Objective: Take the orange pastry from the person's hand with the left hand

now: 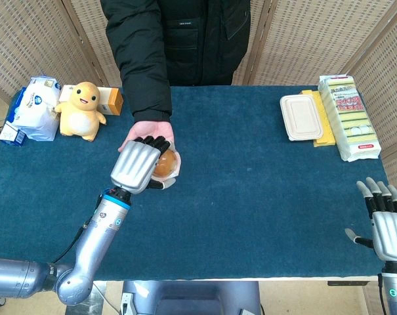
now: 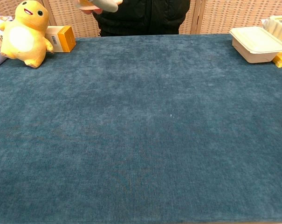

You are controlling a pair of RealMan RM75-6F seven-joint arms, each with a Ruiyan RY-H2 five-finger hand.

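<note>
The orange pastry [image 1: 166, 164], in a clear wrapper, lies over the person's open palm [image 1: 144, 128] above the left middle of the blue table [image 1: 250, 190]. My left hand [image 1: 138, 167] covers it from above, with its fingers curled over the pastry and the thumb tucked below its near edge; it grips the pastry. In the chest view only a sliver of the pastry [image 2: 85, 3] and one of my fingers [image 2: 106, 5] show at the top edge. My right hand [image 1: 385, 226] hovers above the table's near right corner, fingers apart and holding nothing.
A yellow plush toy [image 1: 82, 110], an orange box [image 1: 113, 100] and a white bag [image 1: 35, 108] stand at the back left. A lidded white container [image 1: 301, 117] and a tall yellow-green packet [image 1: 348, 117] lie at the back right. The person stands behind the far edge.
</note>
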